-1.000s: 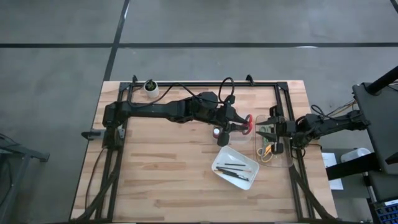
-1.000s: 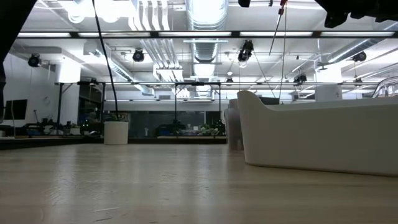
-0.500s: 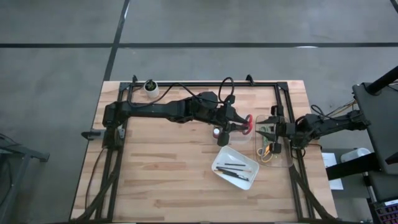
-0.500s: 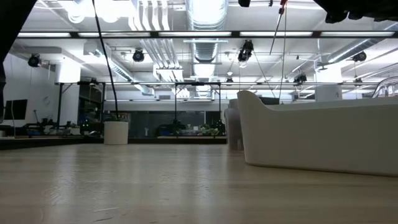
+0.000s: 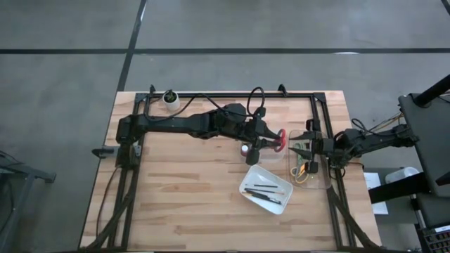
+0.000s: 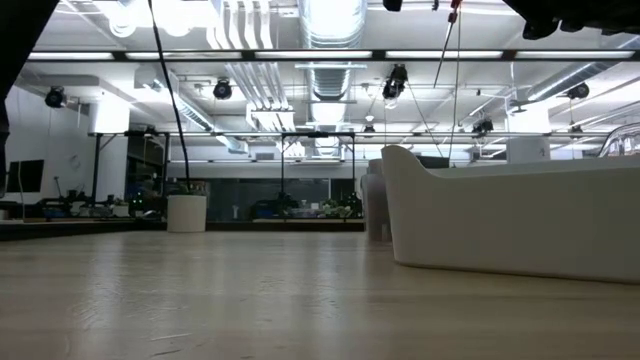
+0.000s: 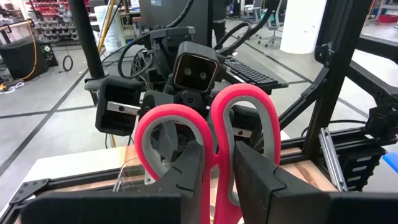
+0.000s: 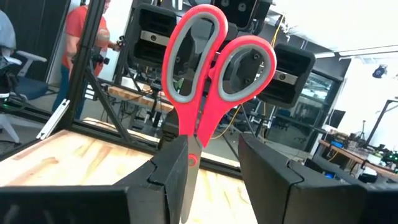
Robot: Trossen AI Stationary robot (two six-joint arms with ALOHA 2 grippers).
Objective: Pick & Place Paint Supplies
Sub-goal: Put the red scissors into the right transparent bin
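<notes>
The red-handled scissors (image 5: 282, 140) hang upright over the table's right half, handle loops (image 7: 211, 124) up. My left gripper (image 5: 275, 143) reaches in from the left, level, and is shut on them. My right gripper (image 5: 299, 144) faces it from the right, open. The blade (image 8: 190, 177) hangs between its two fingers, close to one of them; I cannot tell whether it touches. Thin dark brushes (image 5: 266, 188) lie in the white tray (image 5: 247, 184). My left gripper pinches the scissors just below the handle loops (image 7: 216, 177) between its two fingers (image 7: 189, 168). The fingers come level from the table's left and lie across the scissors. The scissors stand upright in the hold, loops up, blades down, lifted clear of the table.
A clear bin (image 5: 322, 172) by the right edge holds green- and yellow-handled scissors (image 5: 301, 169). A small bottle (image 5: 244, 149) stands below my left arm. A white cup (image 5: 169, 100) stands at the far left. In the low view the tray wall (image 6: 500, 225) fills the right.
My right gripper has rolled a little about its own pointing line; its fingers keep the same gap. My left gripper and the scissors have kept still.
</notes>
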